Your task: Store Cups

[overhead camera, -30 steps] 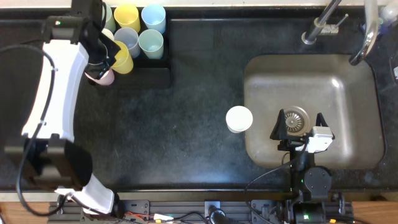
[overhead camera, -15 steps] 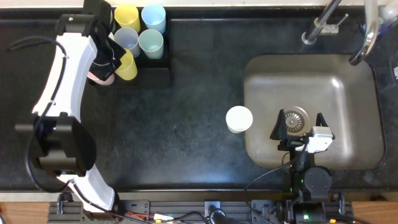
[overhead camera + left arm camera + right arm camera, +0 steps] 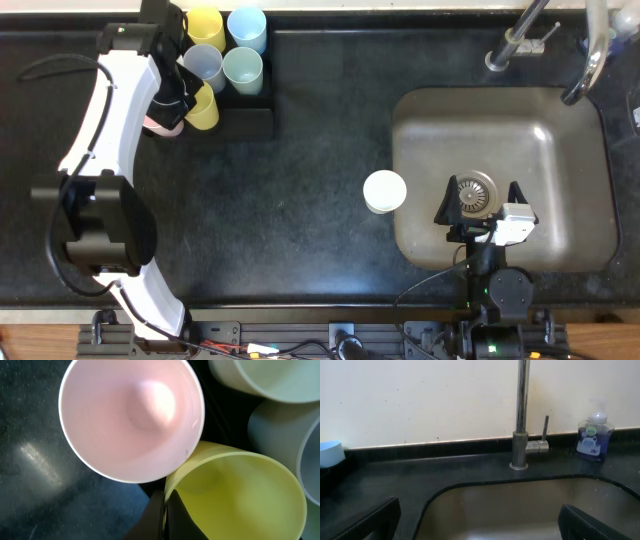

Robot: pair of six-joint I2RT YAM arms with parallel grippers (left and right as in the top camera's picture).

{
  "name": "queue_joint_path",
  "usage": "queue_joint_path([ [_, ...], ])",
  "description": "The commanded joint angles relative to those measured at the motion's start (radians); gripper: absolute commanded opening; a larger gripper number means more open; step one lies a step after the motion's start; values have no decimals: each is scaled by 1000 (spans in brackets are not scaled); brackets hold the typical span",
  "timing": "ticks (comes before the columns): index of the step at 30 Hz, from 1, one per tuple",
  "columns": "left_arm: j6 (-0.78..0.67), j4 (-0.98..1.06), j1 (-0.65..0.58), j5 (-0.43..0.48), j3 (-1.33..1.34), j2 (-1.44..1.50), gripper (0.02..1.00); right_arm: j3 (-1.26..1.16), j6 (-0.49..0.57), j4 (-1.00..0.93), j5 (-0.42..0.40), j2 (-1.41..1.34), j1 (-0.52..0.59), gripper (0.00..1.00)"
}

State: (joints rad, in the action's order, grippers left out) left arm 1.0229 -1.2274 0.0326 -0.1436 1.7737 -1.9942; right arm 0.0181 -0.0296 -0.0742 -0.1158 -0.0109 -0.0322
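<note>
The dark surface carries a steel sink at the right and a black rack at its far left corner, already stocked with several upright cups. The left arm has come down toward that rack over the last second, then nearly stopped in the last half second, so the carry looks finished and the placing is beginning. Its left end effector is pinched narrow on the rim of the yellow cup, which has come down to the rack's near left corner and now touches the pink cup standing beside it. That contact suggests the slot is tight, and a release here could leave the cup leaning. The right end effector hangs wide and empty over the sink. A white cup waits upright on the surface just beside the sink, not yet stored.
</note>
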Motion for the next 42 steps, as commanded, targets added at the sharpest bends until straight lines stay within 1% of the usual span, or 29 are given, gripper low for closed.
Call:
queue_joint_path([
  [1, 31, 30, 2, -37, -16, -8, 36, -13, 0, 6, -5, 7, 6, 996],
  [6, 66, 72, 4, -13, -65, -8, 36, -14, 0, 6, -5, 7, 6, 996],
  [16, 68, 79, 26, -8, -68, -8, 38, -13, 0, 6, -5, 7, 6, 998],
  [17, 68, 79, 26, -3, -68, -8, 88, -14, 0, 6, -5, 7, 6, 998],
  [18, 68, 78, 26, 1, -68, -8, 257, -14, 0, 6, -5, 7, 6, 998],
  [19, 68, 79, 26, 5, -68, -8, 560, -14, 0, 6, -5, 7, 6, 998],
  [20, 68, 79, 26, 8, -68, -8, 770, -14, 0, 6, -5, 7, 6, 998],
  [21, 68, 78, 26, 12, -68, -8, 875, -14, 0, 6, -5, 7, 6, 996],
  [23, 68, 78, 26, 12, -68, -8, 989, -14, 0, 6, -5, 7, 6, 996],
  [30, 67, 70, 31, 11, -68, 16, 1000, -14, 0, 6, -5, 7, 6, 998],
  [35, 31, 58, 44, 11, -67, 137, 1000, -13, 0, 6, -5, 7, 6, 998],
  [42, -150, -39, 55, 11, -68, 437, 1000, -14, 0, 6, -5, 7, 6, 996],
])
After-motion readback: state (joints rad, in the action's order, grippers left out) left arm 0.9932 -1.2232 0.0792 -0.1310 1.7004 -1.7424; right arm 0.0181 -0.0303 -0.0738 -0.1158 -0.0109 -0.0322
